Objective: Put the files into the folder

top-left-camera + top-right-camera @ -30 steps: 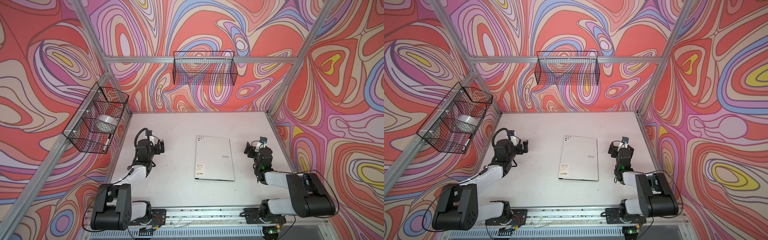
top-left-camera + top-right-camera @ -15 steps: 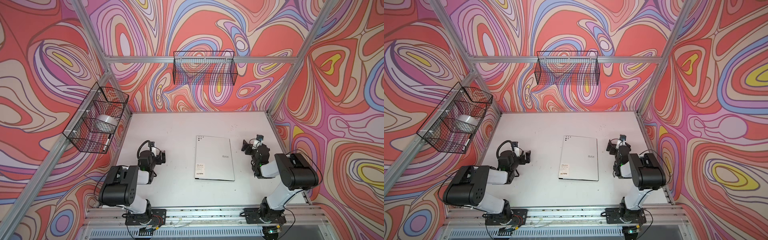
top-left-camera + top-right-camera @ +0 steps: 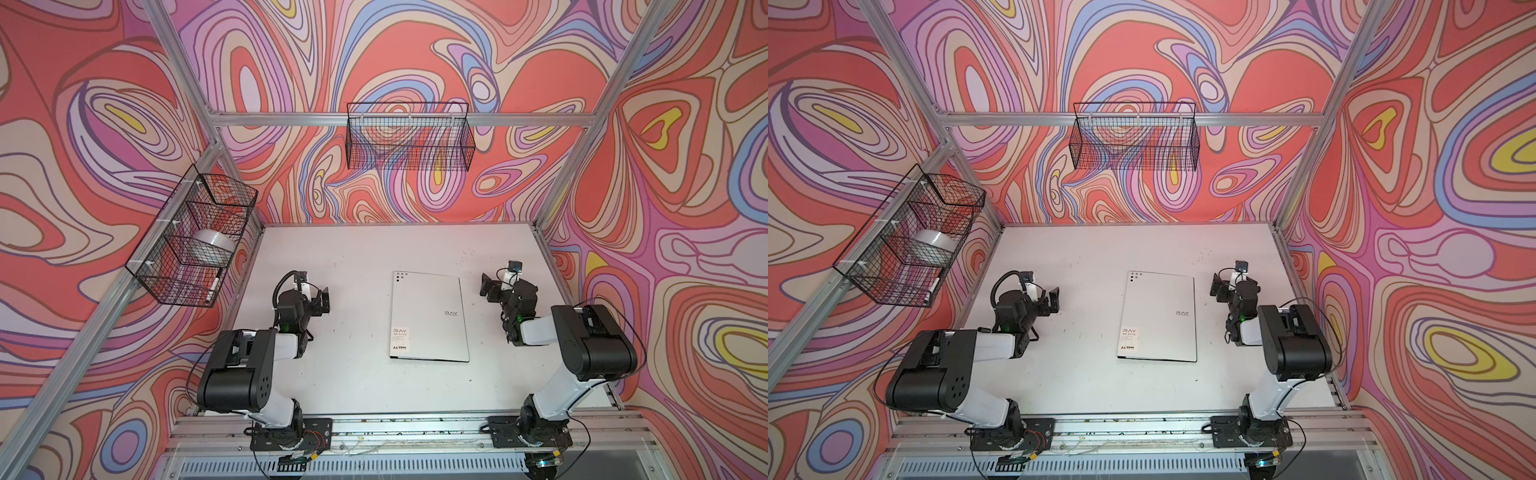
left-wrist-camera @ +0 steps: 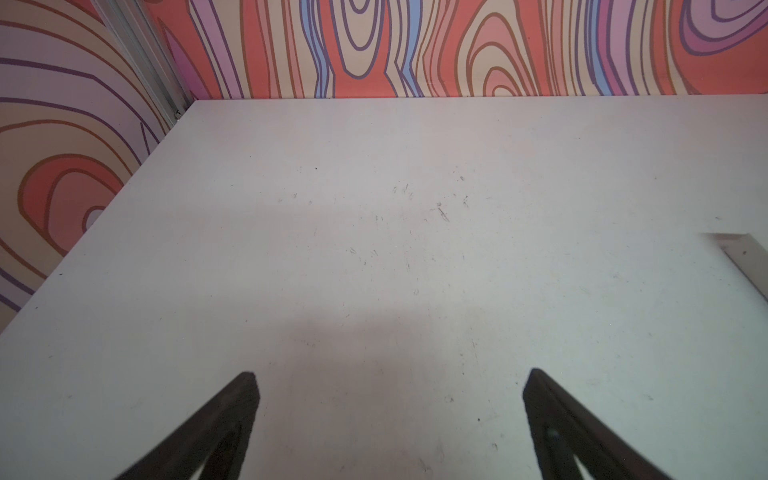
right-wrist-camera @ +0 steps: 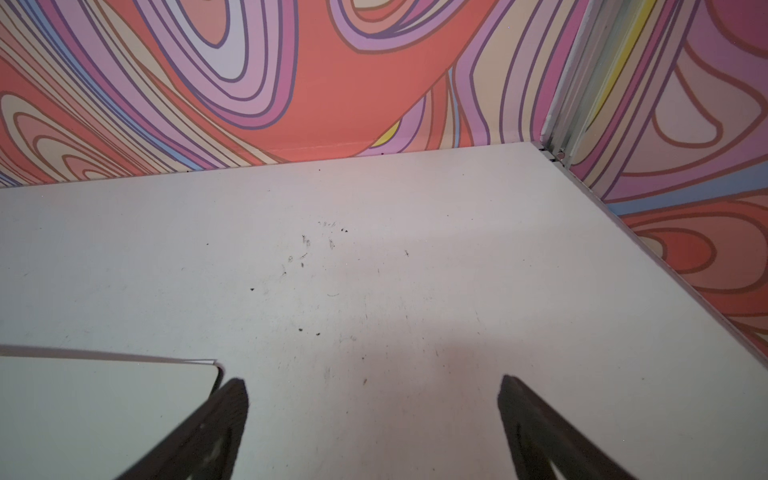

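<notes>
On both sides of the closed folder [image 3: 430, 318], the left gripper [image 3: 325, 300] and right gripper [image 3: 487, 287] rest wide open, empty; the files are probably inside.

The left arm [image 3: 245, 365] and right arm [image 3: 590, 349] have raised their elbows from low over the front rail [image 3: 395, 428], now folded upright either side of the folder [image 3: 428, 316].

closed folder [image 3: 428, 299] flat at centre; bare table [image 3: 357, 257] either side; wire basket [image 3: 409, 141] high on back wall
</notes>
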Robot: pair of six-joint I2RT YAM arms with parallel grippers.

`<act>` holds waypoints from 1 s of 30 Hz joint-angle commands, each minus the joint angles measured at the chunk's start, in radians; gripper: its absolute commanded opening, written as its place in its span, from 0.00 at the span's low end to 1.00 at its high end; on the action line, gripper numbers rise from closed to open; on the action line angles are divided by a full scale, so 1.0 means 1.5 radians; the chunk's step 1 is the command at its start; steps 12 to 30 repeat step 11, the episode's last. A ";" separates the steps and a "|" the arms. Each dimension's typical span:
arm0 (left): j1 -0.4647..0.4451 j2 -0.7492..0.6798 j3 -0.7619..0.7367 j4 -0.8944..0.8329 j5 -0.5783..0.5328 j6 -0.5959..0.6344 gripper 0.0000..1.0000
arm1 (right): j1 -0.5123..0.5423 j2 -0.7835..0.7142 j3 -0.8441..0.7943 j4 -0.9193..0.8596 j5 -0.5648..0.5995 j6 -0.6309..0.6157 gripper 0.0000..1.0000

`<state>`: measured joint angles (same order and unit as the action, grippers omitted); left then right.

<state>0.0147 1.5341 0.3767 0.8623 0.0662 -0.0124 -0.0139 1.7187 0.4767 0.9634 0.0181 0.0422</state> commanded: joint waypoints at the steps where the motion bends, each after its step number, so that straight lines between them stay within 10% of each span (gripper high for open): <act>1: 0.002 0.002 0.001 0.009 -0.003 -0.004 1.00 | -0.003 0.000 -0.004 -0.010 -0.005 -0.006 0.98; 30: 0.002 0.004 0.004 0.007 -0.004 -0.005 1.00 | -0.003 0.000 -0.004 -0.010 -0.006 -0.006 0.98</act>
